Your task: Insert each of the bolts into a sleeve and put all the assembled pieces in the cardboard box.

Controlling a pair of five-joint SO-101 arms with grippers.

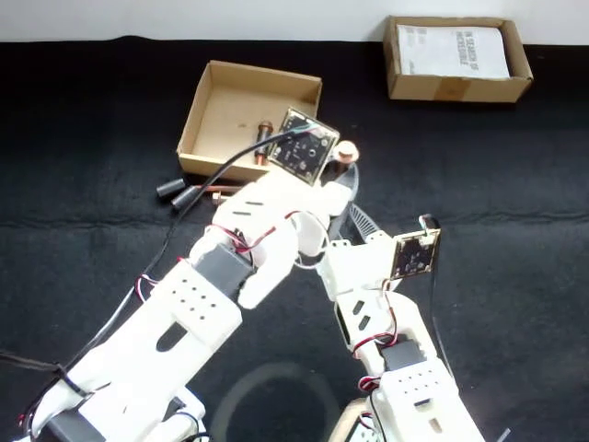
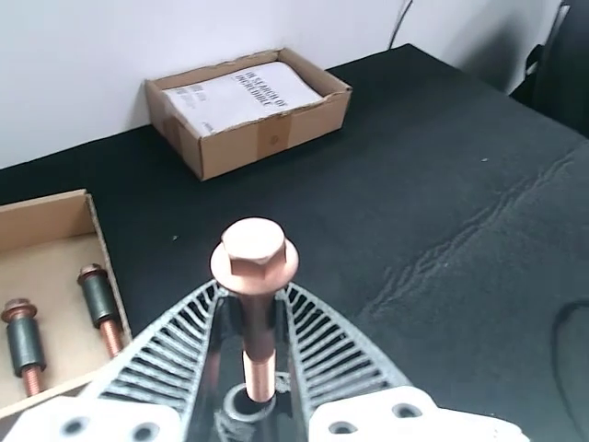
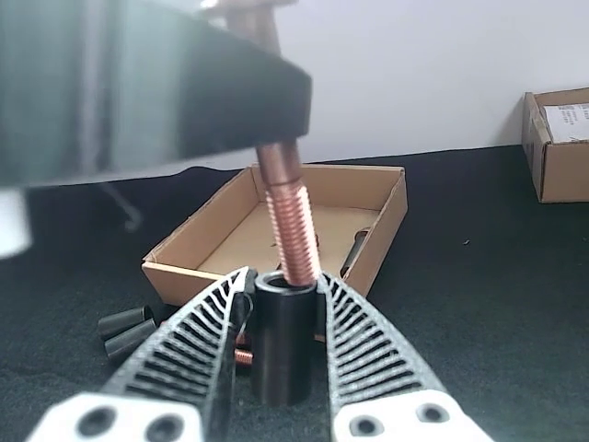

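My left gripper (image 2: 252, 296) is shut on a copper bolt (image 2: 252, 261), head up, held upright beside the open cardboard box (image 1: 213, 109). Below it my right gripper (image 3: 282, 284) is shut on a black sleeve (image 3: 281, 343), also upright. The bolt's threaded tip (image 3: 294, 250) sits in the sleeve's mouth. In the high view the bolt head (image 1: 345, 152) shows just right of the box, with the right gripper (image 1: 354, 217) under it. Two assembled pieces (image 2: 24, 343) lie in the box. Two loose sleeves (image 1: 179, 192) and two loose bolts (image 1: 221, 191) lie on the mat by the box's near wall.
A second cardboard box (image 1: 457, 58) with printed paper inside stands at the back right. Both arms crowd the middle of the black mat (image 1: 515, 276). The left arm's cable (image 1: 241, 158) hangs across the open box's near wall.
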